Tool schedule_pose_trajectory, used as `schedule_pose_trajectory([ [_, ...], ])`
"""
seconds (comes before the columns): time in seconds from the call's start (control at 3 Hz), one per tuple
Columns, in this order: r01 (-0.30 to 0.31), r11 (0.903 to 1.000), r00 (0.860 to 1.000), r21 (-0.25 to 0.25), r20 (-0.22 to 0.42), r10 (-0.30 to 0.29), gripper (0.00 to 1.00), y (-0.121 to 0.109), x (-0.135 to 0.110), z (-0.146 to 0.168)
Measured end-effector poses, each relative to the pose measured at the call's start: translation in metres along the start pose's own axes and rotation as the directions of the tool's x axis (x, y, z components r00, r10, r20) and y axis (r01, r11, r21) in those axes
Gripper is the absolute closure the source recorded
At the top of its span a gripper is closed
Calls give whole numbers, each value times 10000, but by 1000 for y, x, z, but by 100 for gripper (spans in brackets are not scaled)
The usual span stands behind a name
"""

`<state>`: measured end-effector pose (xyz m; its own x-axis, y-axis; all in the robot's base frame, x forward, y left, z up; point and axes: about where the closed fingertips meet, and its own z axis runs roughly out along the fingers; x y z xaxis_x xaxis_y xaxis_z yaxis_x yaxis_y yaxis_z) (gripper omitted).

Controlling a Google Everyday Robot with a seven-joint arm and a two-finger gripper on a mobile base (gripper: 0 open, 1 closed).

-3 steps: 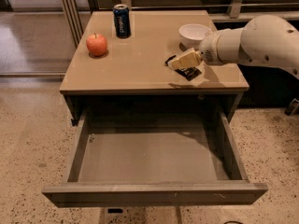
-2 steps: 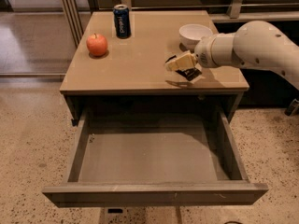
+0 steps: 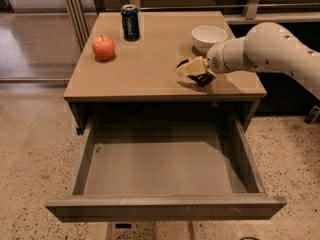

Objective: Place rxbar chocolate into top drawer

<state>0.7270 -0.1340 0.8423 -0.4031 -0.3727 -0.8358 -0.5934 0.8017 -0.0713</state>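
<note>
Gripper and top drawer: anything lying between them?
Camera view: only the bare top and front edge of the table. The gripper, with the rxbar chocolate at it, sits over the tabletop near that edge; the top drawer is open below.

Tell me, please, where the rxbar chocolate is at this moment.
In the camera view, the rxbar chocolate is held in the hand over the right front of the table, near the white bowl, behind the open top drawer.
</note>
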Motion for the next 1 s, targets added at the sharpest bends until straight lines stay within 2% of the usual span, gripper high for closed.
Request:
schedule_pose_trajectory([
  [0.67, -410, 9986, 9956, -346, -861, 379, 19, 4, 13, 4],
  [1.0, -385, 9980, 9910, -492, -1303, 319, 27, 7, 22, 7],
])
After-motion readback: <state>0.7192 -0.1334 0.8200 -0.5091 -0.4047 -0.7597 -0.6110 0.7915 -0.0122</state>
